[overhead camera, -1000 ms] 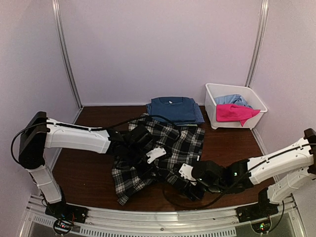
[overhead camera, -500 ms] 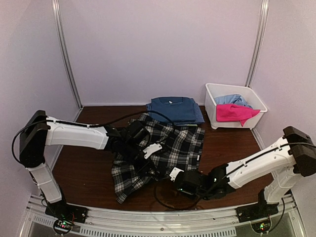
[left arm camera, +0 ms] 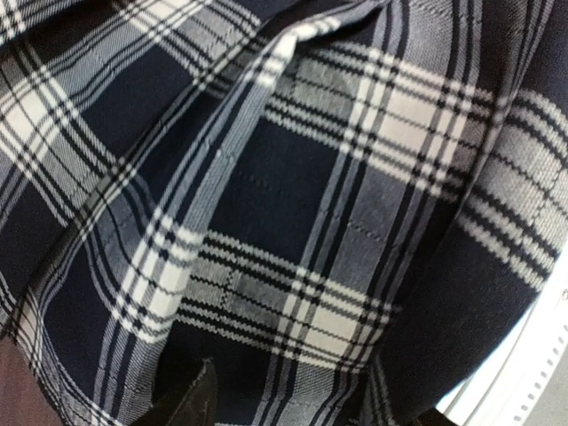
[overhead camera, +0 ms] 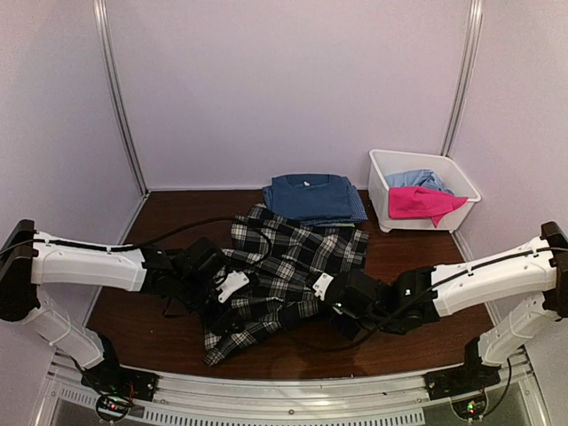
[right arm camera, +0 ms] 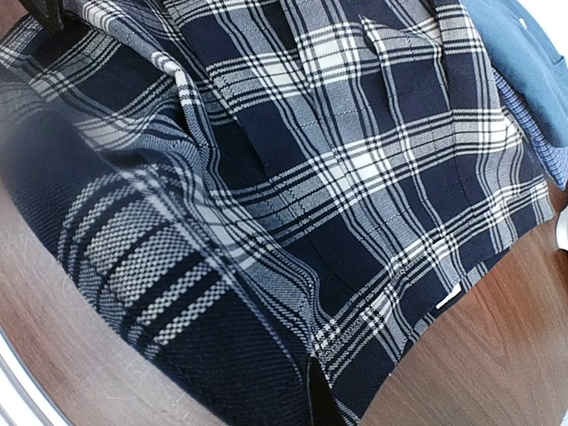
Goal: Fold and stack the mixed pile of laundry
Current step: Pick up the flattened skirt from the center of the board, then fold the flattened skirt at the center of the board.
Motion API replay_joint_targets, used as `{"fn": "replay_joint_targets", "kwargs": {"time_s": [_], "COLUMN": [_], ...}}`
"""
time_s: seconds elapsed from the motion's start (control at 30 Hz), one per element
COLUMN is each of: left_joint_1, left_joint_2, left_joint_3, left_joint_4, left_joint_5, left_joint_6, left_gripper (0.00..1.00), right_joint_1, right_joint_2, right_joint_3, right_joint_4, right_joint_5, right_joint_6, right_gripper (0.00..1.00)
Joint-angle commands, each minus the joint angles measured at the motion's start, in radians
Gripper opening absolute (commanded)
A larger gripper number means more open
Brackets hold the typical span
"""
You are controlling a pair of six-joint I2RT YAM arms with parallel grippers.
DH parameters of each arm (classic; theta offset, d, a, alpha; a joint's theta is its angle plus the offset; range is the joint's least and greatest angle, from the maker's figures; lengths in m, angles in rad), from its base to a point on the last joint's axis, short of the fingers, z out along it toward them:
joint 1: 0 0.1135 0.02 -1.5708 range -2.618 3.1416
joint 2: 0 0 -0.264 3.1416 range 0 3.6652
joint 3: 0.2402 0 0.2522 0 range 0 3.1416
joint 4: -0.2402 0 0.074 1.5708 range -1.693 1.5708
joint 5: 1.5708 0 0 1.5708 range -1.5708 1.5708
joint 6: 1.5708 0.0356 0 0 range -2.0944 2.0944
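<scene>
Editor: Laundry on a brown bench (overhead camera: pixel 399 257). What is at the centre?

Photographer: Centre frame, a black-and-white plaid shirt (overhead camera: pixel 293 253) lies spread and rumpled, its near edge bunched into folds between two white arms. Close up, the weave is dark navy-black squares crossed by white and grey bands, creased along several ridges.

Editor: And the arms?

Photographer: The right end effector (overhead camera: pixel 318 297) is at the shirt's near right hem, fingers together and pinching the cloth. The left end effector (overhead camera: pixel 229 300) sits low on the near left part of the same shirt. Its wrist camera is filled with plaid and only one dark fingertip (left arm camera: pixel 195 401) is plain, but it is part open, not gripping.

Editor: The other garments?

Photographer: A dark blue T-shirt (overhead camera: pixel 311 195) lies folded flat at the back of the bench, just behind the plaid shirt, with a paler checked layer showing at its right edge. To the right stands a white bin (overhead camera: pixel 380 191) holding a bright pink piece (overhead camera: pixel 417 202) draped toward the front, and a pale blue piece (overhead camera: pixel 417 179) crumpled behind it.
</scene>
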Motion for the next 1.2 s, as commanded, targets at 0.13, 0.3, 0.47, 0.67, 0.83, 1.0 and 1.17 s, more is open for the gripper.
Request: {"fn": "replay_joint_targets", "kwargs": {"time_s": [0.13, 0.3, 0.47, 0.67, 0.83, 1.0, 1.17], "left_joint_1": [-0.053, -0.057, -0.056, -0.119, -0.236, -0.316, -0.269], "left_joint_2": [-0.016, -0.117, -0.246, -0.272, -0.392, -0.437, -0.235], "left_joint_3": [-0.066, -0.088, 0.019, 0.162, 0.238, 0.336, 0.542], "left_joint_4": [0.029, -0.026, -0.154, -0.342, -0.496, -0.612, -0.657], "left_joint_5": [-0.066, -0.096, -0.143, -0.139, -0.222, -0.332, -0.546], "left_joint_6": [-0.121, -0.246, -0.25, -0.234, -0.348, -0.45, -0.314], "left_gripper": [0.6, 0.31, 0.0, 0.0, 0.0, 0.0, 0.0], "right_joint_1": [-0.086, -0.143, -0.169, -0.169, -0.139, -0.139, -0.272], "right_joint_2": [-0.008, -0.06, -0.111, -0.125, -0.217, -0.285, -0.278], "right_joint_3": [0.059, 0.092, 0.129, 0.144, 0.11, 0.106, 0.127], "right_joint_4": [-0.076, -0.115, -0.157, -0.288, -0.369, -0.424, -0.424], "right_joint_5": [-0.134, -0.22, -0.458, -0.769, -0.847, -0.9, -1.053], "right_joint_6": [0.022, 0.013, 0.006, 0.021, 0.076, 0.062, -0.017], "right_gripper": [0.0, 0.0, 0.0, 0.0, 0.0, 0.0, 0.0]}}
